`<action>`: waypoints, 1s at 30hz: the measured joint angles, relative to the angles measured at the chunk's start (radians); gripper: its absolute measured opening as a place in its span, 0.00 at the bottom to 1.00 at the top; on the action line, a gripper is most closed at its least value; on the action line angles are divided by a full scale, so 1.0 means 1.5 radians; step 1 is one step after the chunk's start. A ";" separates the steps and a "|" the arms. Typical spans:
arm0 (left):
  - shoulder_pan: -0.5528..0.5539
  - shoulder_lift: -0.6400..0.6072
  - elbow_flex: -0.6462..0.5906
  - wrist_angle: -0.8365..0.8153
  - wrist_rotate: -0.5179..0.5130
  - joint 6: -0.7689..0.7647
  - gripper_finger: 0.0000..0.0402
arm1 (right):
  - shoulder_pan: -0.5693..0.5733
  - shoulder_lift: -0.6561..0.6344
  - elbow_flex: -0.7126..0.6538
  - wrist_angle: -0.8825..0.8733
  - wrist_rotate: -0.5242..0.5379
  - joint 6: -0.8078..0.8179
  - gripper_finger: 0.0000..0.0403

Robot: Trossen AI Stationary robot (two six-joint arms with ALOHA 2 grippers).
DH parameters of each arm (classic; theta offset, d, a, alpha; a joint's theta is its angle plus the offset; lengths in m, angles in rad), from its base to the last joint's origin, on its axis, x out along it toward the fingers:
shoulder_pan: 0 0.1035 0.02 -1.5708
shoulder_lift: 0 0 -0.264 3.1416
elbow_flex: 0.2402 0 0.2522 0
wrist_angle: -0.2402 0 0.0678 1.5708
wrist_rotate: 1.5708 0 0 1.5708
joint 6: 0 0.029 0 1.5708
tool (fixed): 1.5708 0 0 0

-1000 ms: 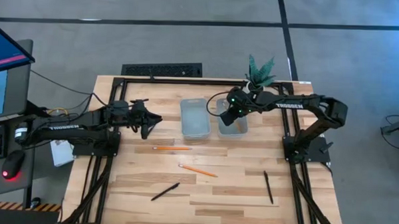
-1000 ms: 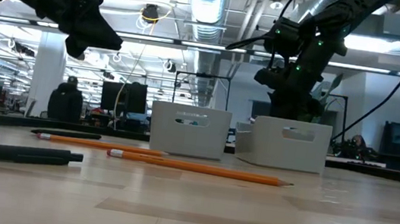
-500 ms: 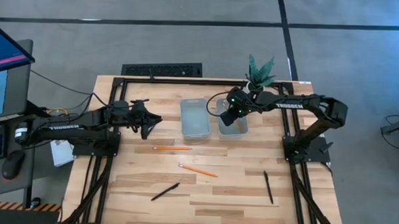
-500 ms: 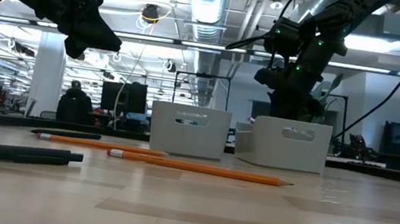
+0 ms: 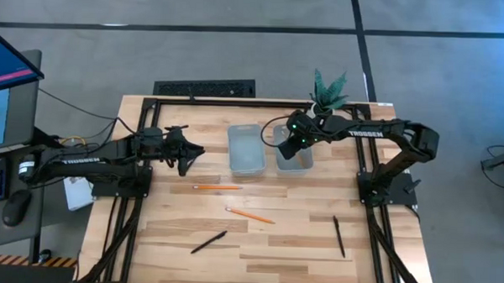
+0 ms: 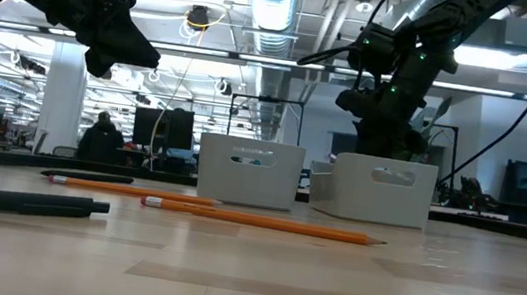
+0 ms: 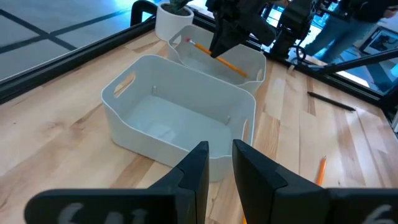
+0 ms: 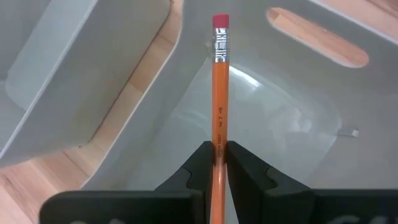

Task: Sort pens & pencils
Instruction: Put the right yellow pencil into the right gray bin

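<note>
My right gripper (image 5: 287, 149) is over the right white tray (image 5: 303, 165), shut on an orange pencil (image 8: 220, 93) whose pink eraser end points ahead into the tray. My left gripper (image 5: 188, 156) hangs above the table, left of the left white tray (image 5: 232, 149). Its fingers stand barely apart and hold nothing. Two more pencils (image 5: 217, 187) (image 5: 249, 214) lie flat on the table in front of the trays. Two black pens (image 5: 208, 242) (image 5: 339, 236) lie nearer the near edge. A third pen does not show in the high view. My right gripper pinches the pencil's shaft (image 8: 219, 140) between its two fingers, with the pencil lying across them. It comes from above, slanting down into the right tray (image 7: 258, 62). The pencil (image 7: 230, 64) sits tilted inside the tray's opening; whether it touches the floor cannot be told.
A small potted plant (image 5: 328, 89) stands at the far edge behind the right tray. A black frame (image 5: 203, 99) runs along the table's far side and both arm bases. A monitor, keyboard and mouse sit off the table's left. Bare wood lies between the loose pens and pencils.
</note>
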 joint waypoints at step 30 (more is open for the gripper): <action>0.000 0.000 0.000 0.000 0.000 0.001 0.15 | -0.001 0.000 0.000 -0.014 0.001 0.006 0.17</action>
